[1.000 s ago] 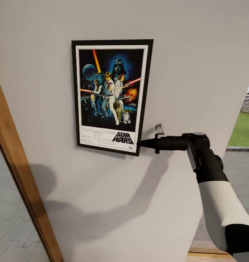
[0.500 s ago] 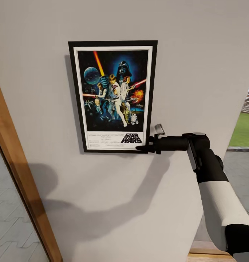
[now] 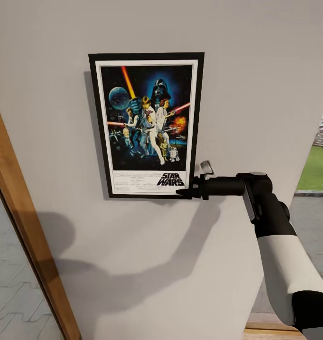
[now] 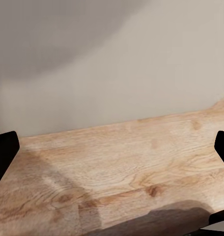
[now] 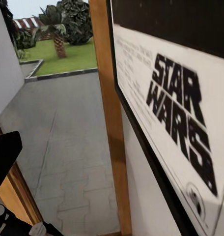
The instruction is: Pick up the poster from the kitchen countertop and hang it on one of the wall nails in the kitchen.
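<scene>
One poster (image 3: 146, 125) is seen flat and upright against the pale grey wall (image 3: 256, 71), its black frame level. The right gripper (image 3: 184, 191) is held at the poster's lower right corner, its dark tip touching the frame's bottom edge; whether the jaws are clamped or released cannot be told. In the right wrist view the poster's (image 5: 176, 103) title block is seen close, beside a wooden door frame (image 5: 109, 123). A light wood surface (image 4: 117, 167) is seen below the left gripper (image 4: 112, 157), whose fingers are spread apart.
</scene>
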